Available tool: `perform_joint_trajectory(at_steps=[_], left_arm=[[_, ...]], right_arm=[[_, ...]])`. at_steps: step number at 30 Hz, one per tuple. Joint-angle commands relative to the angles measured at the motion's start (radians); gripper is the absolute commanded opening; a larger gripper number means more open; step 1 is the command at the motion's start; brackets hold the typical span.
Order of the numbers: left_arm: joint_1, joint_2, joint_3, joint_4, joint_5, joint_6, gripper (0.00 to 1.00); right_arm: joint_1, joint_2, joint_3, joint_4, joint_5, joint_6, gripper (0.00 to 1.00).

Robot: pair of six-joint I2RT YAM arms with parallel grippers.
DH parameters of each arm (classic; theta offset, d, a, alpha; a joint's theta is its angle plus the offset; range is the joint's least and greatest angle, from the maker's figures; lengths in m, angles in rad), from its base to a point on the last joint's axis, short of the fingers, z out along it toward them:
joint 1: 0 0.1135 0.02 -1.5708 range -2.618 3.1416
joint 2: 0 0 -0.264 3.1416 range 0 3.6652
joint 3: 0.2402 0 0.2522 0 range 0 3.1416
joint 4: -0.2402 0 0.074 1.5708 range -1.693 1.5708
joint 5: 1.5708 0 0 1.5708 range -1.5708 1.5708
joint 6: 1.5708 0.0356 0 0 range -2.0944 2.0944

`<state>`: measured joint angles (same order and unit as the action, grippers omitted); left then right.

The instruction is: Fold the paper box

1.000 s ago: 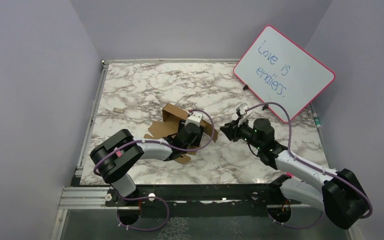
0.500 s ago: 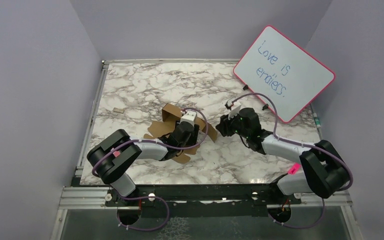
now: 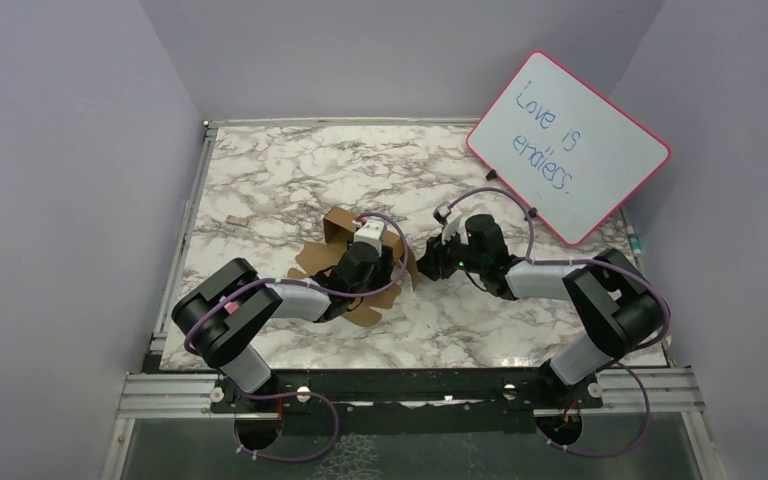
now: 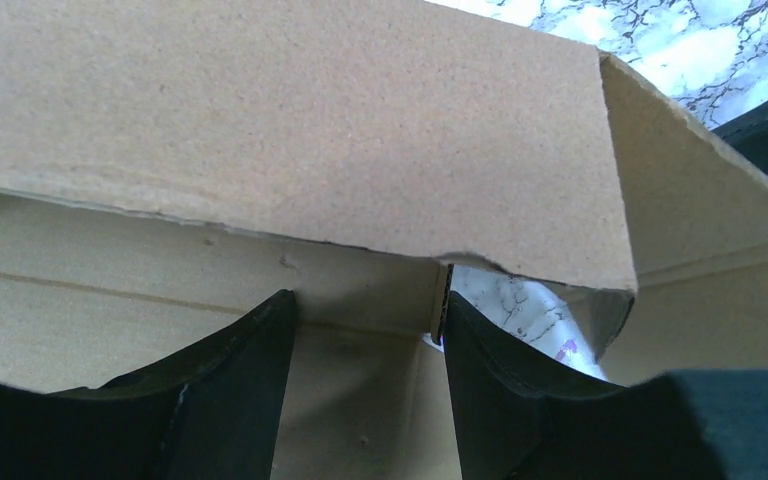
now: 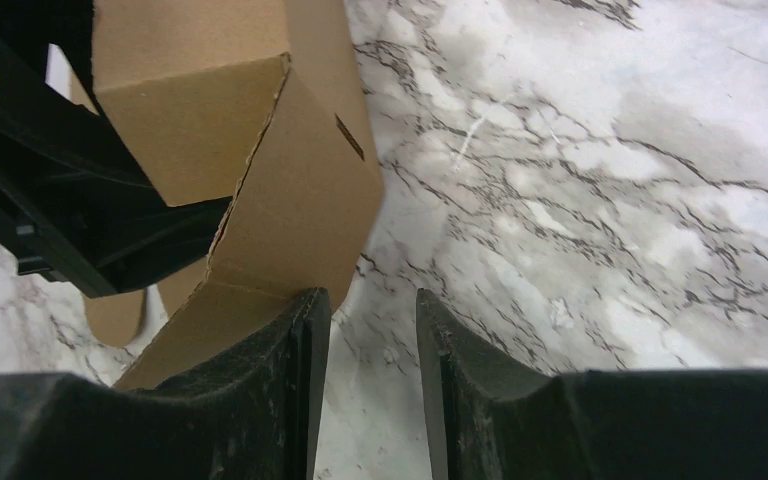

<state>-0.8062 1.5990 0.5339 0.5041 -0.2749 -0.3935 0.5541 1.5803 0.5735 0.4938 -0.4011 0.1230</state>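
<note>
I see the paper box [image 5: 290, 190] just left of my right gripper [image 5: 370, 320], jaws apart, empty; left gripper [image 4: 365, 340], nearer, reaches inside it, jaws apart.

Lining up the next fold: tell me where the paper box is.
In the top view the paper box lies left of centre on the table, under the left gripper.

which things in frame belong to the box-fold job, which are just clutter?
Job:
- paper box, partly folded
- left end effector, open, inside the box
- right end effector, open, beside a flap

Lying about:
- whiteboard, propped at far right
- tiny tan scrap, left of the box
</note>
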Motion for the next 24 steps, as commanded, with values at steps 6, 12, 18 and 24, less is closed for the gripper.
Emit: perform_joint_trajectory(at_steps=[6,12,18,24], left_arm=[[0.012,-0.003,-0.022,-0.002,0.095,-0.039,0.56],[0.012,-0.054,-0.035,-0.003,0.111,-0.038,0.56],[0.013,-0.112,-0.049,-0.007,0.138,-0.046,0.58],[0.018,-0.2,-0.052,-0.053,0.136,-0.046,0.61]], right_arm=[[-0.005,0.073,0.006,0.203,-0.139,0.083,0.44],[-0.004,0.104,0.001,0.275,-0.139,0.113,0.46],[-0.004,0.129,0.011,0.285,-0.171,0.115,0.47],[-0.004,0.138,0.006,0.288,-0.184,0.115,0.46]])
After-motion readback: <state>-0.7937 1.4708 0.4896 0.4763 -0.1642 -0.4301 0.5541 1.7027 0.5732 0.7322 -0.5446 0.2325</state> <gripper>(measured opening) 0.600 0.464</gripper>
